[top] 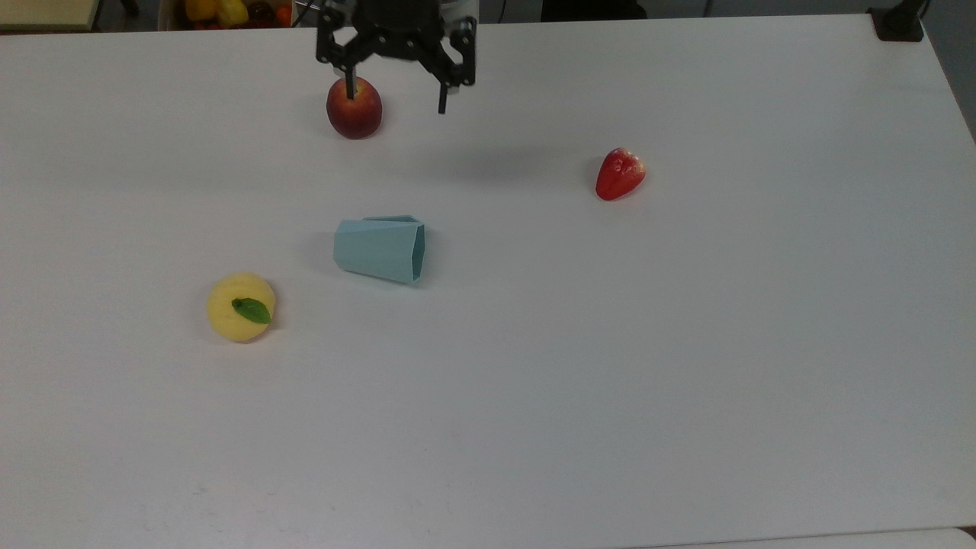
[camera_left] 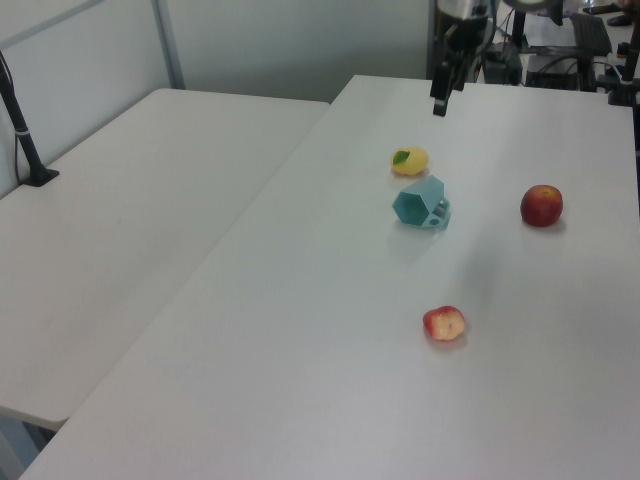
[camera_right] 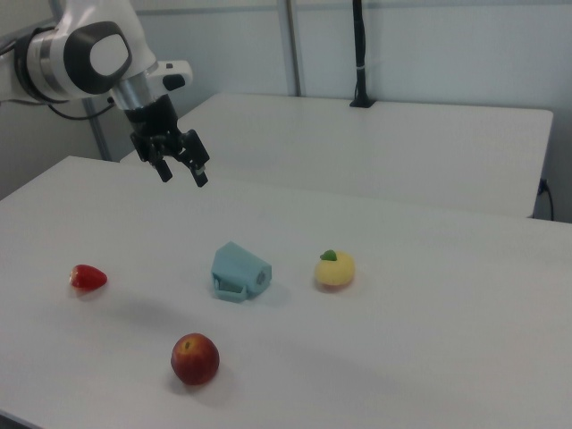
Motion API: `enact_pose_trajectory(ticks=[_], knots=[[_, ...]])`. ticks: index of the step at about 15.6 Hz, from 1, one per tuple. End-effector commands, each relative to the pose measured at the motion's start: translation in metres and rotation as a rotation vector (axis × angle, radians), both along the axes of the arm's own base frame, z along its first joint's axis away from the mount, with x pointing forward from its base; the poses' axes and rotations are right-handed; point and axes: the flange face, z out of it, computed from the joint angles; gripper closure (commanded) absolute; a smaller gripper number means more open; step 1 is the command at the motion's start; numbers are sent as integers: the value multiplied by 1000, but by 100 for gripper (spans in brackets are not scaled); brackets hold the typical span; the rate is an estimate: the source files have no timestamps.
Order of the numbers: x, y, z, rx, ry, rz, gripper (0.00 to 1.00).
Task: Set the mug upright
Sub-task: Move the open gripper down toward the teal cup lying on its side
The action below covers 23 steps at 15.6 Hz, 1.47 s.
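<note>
While the gripper (top: 394,97) hangs in the air above the far edge of the desk (top: 686,343), fingers spread wide and holding nothing, your mug (top: 379,249) lies on its side near the middle of the desk, well apart from the claw. Top view: hexagonal rim faces the top view's right, narrower base to the top view's left; the handle looks to sit on the far side, low against the desk — the right view shows it at the mug's near lower edge. Neighbours: a red peach (top: 354,107) near the far edge, almost under one finger in the top view; a yellow fruit with a green leaf (top: 241,306) toward the near-left in the top view; a strawberry (top: 619,174) off to the top view's right. None touches the mug. Risks as you judge the approach: the descent path passes close by the peach, so a low sweep could knock it rolling. The tapered, faceted wall gives poor purchase — a pinch across slanted faces may squirt the mug out sideways. A grip on the rim alone may let the mug swing or slip as it tips up. Releasing before the base sits flat could topple it again.
</note>
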Motion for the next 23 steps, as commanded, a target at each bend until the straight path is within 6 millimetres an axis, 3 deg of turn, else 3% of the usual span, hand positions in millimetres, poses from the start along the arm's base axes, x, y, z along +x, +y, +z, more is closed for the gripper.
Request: enact_pose_trajectory(ticks=[1, 8, 10, 16, 23], knots=[[12, 23, -20, -63, -44, -50, 0], [29, 49, -74, -221, -77, -148, 0], [33, 53, -103, -273, -56, -147, 0], [45, 56, -159, -310, -49, -107, 0], [53, 56, -202, -356, -50, -75, 0]])
